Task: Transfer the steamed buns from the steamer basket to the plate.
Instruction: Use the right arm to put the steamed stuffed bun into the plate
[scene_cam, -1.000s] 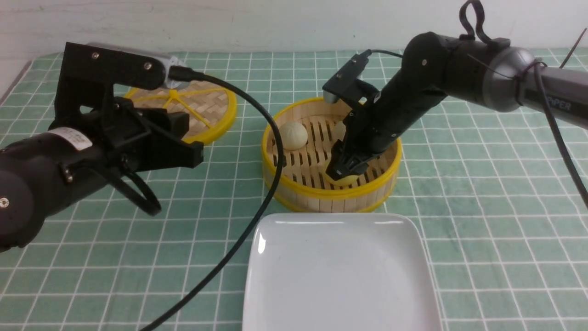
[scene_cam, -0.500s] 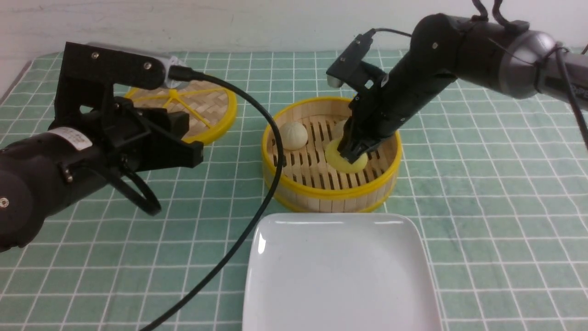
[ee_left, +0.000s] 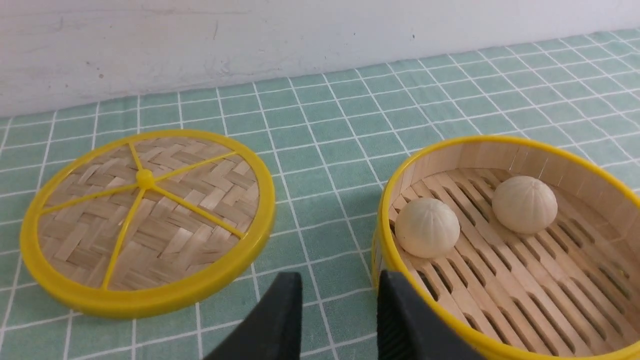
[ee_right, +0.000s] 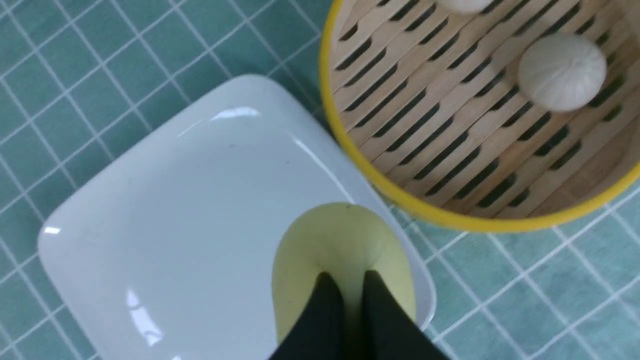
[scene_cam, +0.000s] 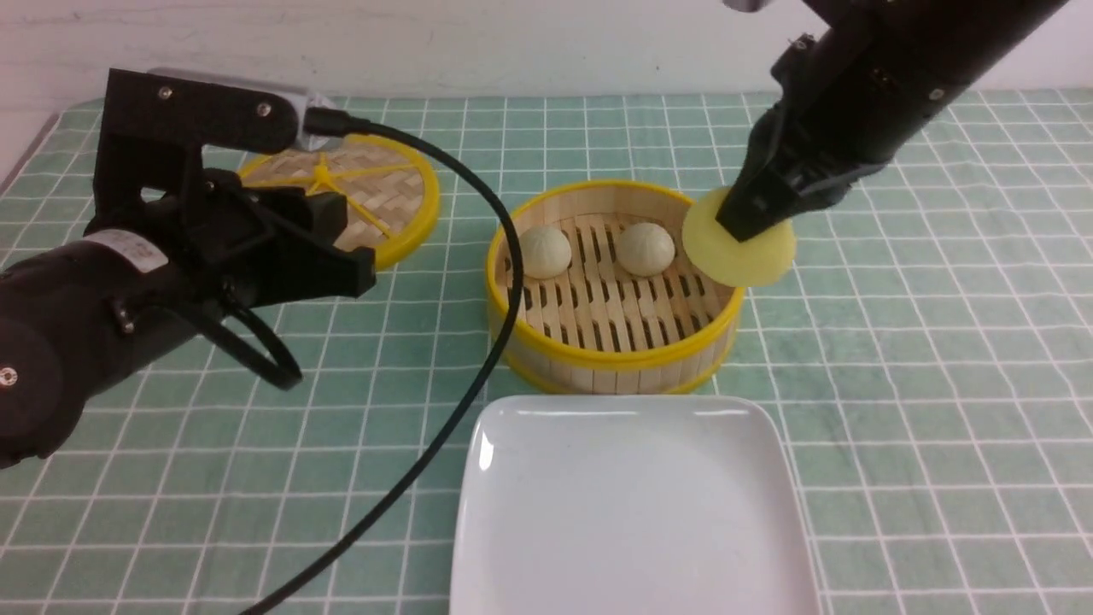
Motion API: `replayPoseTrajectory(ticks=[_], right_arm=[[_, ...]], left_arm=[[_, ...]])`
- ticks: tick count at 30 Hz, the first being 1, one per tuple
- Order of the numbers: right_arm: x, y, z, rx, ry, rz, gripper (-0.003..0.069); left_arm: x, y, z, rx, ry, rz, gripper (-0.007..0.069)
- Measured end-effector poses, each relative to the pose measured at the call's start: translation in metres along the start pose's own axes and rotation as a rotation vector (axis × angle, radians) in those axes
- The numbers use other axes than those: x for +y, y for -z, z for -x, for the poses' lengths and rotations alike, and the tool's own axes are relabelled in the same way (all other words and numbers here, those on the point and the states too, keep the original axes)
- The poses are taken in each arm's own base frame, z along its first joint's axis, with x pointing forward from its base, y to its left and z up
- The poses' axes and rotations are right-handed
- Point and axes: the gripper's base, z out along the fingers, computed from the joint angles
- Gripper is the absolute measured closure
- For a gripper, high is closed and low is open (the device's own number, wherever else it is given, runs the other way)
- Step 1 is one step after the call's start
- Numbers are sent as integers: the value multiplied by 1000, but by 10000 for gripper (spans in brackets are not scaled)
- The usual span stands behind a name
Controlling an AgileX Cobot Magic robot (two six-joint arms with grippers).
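The right hand [scene_cam: 741, 224] is clamped on the pale yellow disc [scene_cam: 756, 256], holding it in the air by the steamer basket's [scene_cam: 610, 359] right rim. Two beige buns [scene_cam: 546, 250] sit inside the basket. The plate [scene_cam: 632, 512] lies at the counter's [scene_cam: 897, 384] near edge. The left hand [ee_left: 340, 287], jaws apart, holds nothing.

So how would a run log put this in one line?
right gripper: shut on yellow disc, airborne | steamer basket: two beige buns | plate: empty

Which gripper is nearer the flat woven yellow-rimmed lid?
Left. The left gripper hovers beside the lid; the right gripper is past the bamboo steamer basket, pinching the pale yellow disc.
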Motion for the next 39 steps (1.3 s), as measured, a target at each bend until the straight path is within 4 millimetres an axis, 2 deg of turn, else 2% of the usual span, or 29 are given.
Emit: replayPoseTrajectory(ticks=[2, 3, 7, 9, 11, 14, 22, 26, 34, 39], right_arm=[[2, -7, -9, 27, -25, 31, 641], [6, -22, -24, 80, -61, 83, 641], [24, -60, -67, 245, -102, 174, 641], [36, -75, -86, 304, -94, 199, 641], [44, -84, -97, 301, -66, 193, 641], [48, -88, -96, 222, -29, 154, 639], [36, -93, -86, 102, 25, 32, 638], [29, -103, -84, 94, 47, -16, 638], [13, -138, -86, 121, 71, -75, 638], [9, -140, -86, 115, 100, -105, 638]], left_arm=[[0, 0, 0, -2, 21, 1, 379], [0, 0, 0, -2, 34, 1, 379], [0, 0, 0, -2, 44, 1, 379], [0, 0, 0, -2, 44, 1, 379], [0, 0, 0, -2, 44, 1, 379], [0, 0, 0, -2, 45, 1, 379], [0, 0, 0, -2, 48, 1, 379], [0, 0, 0, -2, 48, 1, 379], [0, 0, -1, 6, 48, -2, 379], [0, 0, -1, 8, 48, -2, 379]])
